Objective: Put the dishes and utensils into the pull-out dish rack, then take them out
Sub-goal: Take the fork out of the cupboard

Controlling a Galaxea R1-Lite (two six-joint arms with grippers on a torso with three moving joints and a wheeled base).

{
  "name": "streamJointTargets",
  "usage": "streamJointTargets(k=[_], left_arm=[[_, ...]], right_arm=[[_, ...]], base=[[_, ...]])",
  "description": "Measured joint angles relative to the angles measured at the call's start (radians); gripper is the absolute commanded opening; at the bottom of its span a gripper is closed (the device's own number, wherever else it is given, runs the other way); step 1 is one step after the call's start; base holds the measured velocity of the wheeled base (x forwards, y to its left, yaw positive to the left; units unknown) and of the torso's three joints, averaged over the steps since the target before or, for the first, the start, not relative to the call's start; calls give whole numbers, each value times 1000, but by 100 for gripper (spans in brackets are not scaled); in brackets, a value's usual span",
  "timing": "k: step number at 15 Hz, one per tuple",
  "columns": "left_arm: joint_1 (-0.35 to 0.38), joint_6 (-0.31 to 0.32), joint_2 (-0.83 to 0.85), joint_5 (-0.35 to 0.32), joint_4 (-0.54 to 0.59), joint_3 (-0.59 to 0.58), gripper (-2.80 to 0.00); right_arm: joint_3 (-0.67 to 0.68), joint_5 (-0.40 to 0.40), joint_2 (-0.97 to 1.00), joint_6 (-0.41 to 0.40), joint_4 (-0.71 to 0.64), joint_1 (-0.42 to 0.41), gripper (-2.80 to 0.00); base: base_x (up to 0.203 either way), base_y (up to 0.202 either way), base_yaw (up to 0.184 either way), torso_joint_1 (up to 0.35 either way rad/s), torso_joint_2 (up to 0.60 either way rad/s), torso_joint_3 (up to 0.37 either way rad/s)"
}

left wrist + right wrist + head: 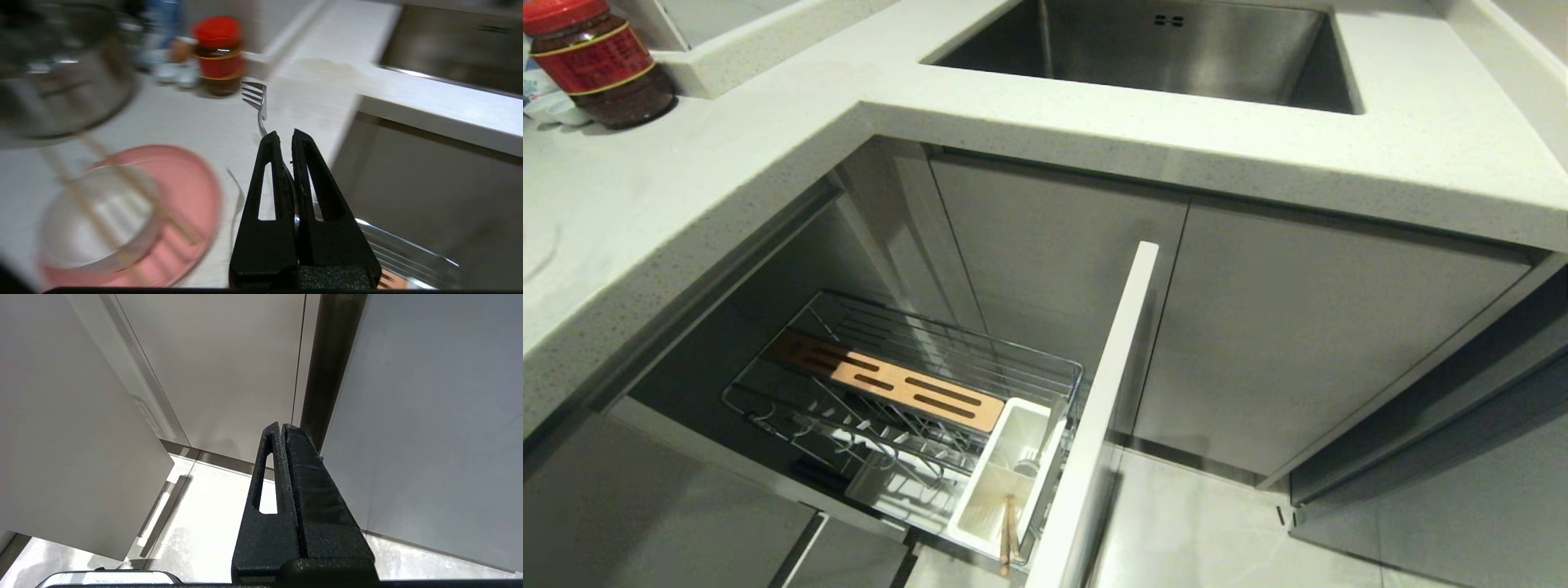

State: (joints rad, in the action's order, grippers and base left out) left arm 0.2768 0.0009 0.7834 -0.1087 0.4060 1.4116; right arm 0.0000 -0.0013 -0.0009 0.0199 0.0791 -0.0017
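Left wrist view: fork [259, 107] handle hidden inside closed left hand [285, 138].

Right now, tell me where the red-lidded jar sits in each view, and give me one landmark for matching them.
Head view: the red-lidded jar stands in the top left corner, on the counter.
Left wrist view: the jar is near the top, left of centre.
Right wrist view: not in it.
Shared landmark: the steel sink, seen in the head and left wrist views only.

Kitchen: sink [1176, 49], probably home countertop [686, 188].
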Motion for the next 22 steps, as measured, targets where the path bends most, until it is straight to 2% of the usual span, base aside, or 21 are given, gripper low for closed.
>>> streamJointTargets(k=[2,5,8,10,12,16,22], left_arm=[[114,5,-17,16,-40,-57,-280],[170,53,-29,73,-121,-182,-280],[180,105,-23,100,-328,-346,-280],[181,114,-12,108,-494,-435,-280],[181,114,0,109,-604,-503,-280],[181,107,14,109,-750,-634,-280],[186,92,17,109,-822,-730,-280]], right_arm=[[0,0,0,0,0,0,-280],[0,0,0,0,0,0,-280],[0,0,0,0,0,0,-280],[0,0,0,0,0,0,-280],[0,0,0,0,0,0,-280],[0,0,0,0,0,0,-280],[0,0,0,0,0,0,-280]], base=[[0,0,0,0,0,0],[0,0,0,0,0,0],[0,0,0,0,0,0],[0,0,0,0,0,0],[0,0,0,0,0,0],[0,0,0,0,0,0],[0,0,0,0,0,0]])
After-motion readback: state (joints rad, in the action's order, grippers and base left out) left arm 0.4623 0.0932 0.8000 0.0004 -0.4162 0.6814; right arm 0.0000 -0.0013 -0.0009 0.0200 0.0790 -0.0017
